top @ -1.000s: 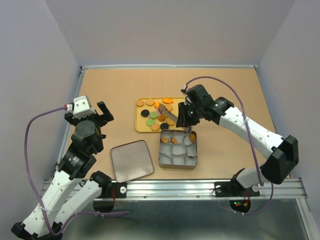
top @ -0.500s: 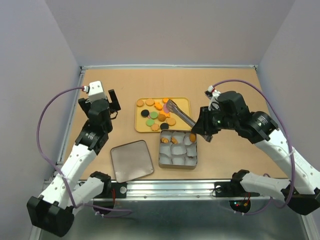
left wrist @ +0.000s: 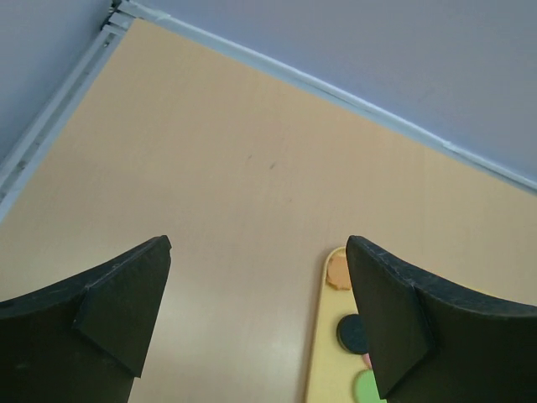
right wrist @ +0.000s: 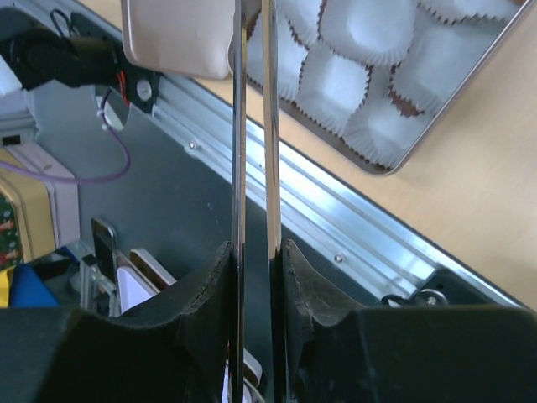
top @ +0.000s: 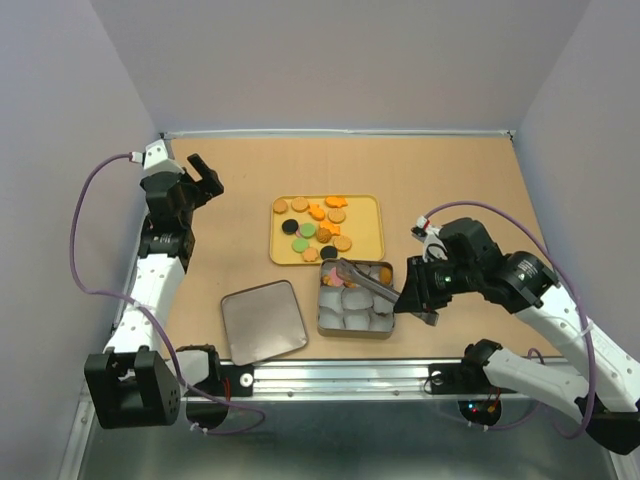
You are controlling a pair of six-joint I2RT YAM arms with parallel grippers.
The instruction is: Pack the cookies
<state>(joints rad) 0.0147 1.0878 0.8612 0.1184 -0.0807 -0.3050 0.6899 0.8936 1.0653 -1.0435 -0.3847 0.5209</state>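
Right gripper (right wrist: 252, 277) clamps metal tongs (top: 366, 284) — their tips run out of the wrist view, so any catch is unclear. The tips hang over the tin's (top: 355, 332) far-left cups (right wrist: 344, 80); most cookies (top: 310, 232) lie just beyond on the yellow tray (top: 370, 222). Left gripper (left wrist: 256, 285) — spread wide, empty — hangs far left.

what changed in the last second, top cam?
The right gripper, jaws closed on the metal tongs, pulled back toward its base, carrying the tong tips from the yellow tray to over the square tin of white paper cups. The left gripper, jaws open and empty, swung toward the far-left corner. Tray, tin and grey flat lid stayed put.
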